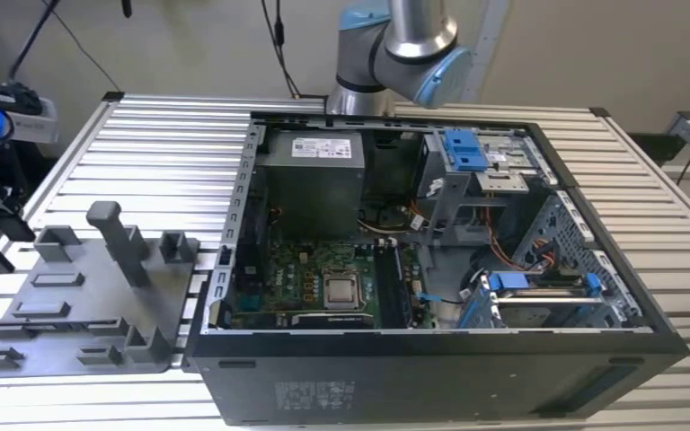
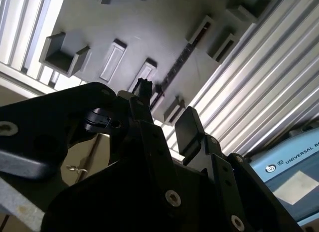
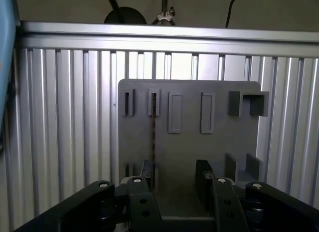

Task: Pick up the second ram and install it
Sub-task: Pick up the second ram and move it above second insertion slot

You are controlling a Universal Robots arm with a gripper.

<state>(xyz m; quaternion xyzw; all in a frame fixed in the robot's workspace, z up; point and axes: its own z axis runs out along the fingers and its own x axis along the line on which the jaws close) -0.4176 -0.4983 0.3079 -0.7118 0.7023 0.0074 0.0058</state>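
The black two-fingered gripper [image 3: 174,176] hangs open and empty above the grey plastic fixture plate [image 3: 189,142] — at eight o'clock from the open black computer case [image 1: 441,377] in the exterior view — where the second ram [image 3: 153,137], a thin dark stick, stands on edge in its slots, near one finger.

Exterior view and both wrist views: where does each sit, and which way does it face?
Exterior view: raised, off the arm, looking down on the slatted table, open computer case and fixture plate; the arm's joints show beyond the case.
First wrist view: on the wrist, looking down past the open end effector at the plate.
Second wrist view: same target, seen aslant past the fingers.
Both wrist views share the second ram, on edge in the plate.
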